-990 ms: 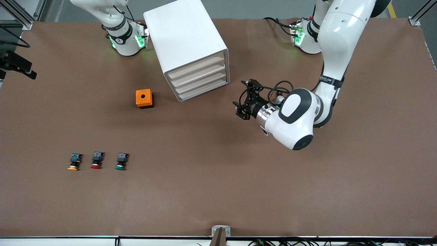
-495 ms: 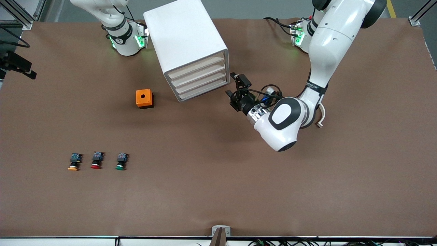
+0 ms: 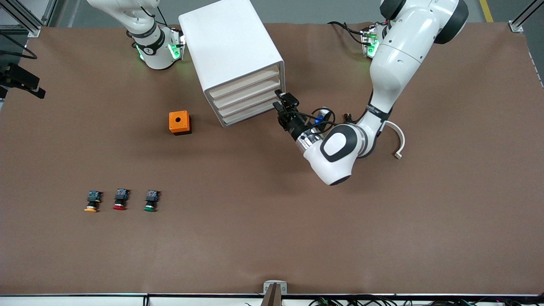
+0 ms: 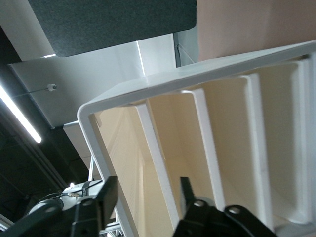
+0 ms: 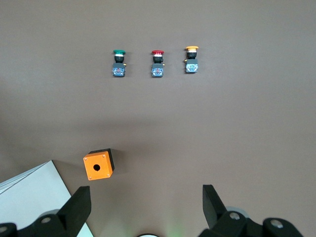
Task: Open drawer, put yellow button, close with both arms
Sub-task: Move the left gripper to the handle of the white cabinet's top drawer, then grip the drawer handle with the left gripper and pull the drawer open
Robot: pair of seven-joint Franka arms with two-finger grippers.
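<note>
The white cabinet stands near the robots' bases, all drawers shut. Its topmost drawer also shows in the left wrist view. My left gripper is open right at the drawer fronts, at the corner toward the left arm's end. In its wrist view the left gripper straddles the cabinet's top edge and the top drawer's front. The yellow button lies near the right arm's end, also seen in the right wrist view. My right gripper is open and empty, waiting high near its base.
A red button and a green button lie in a row beside the yellow one. An orange box with a round hole sits beside the cabinet, nearer the front camera. Brown table all round.
The left arm has swung its gripper from the left arm's side toward the cabinet, up to the drawer fronts. The right arm, buttons and cabinet have not moved.
</note>
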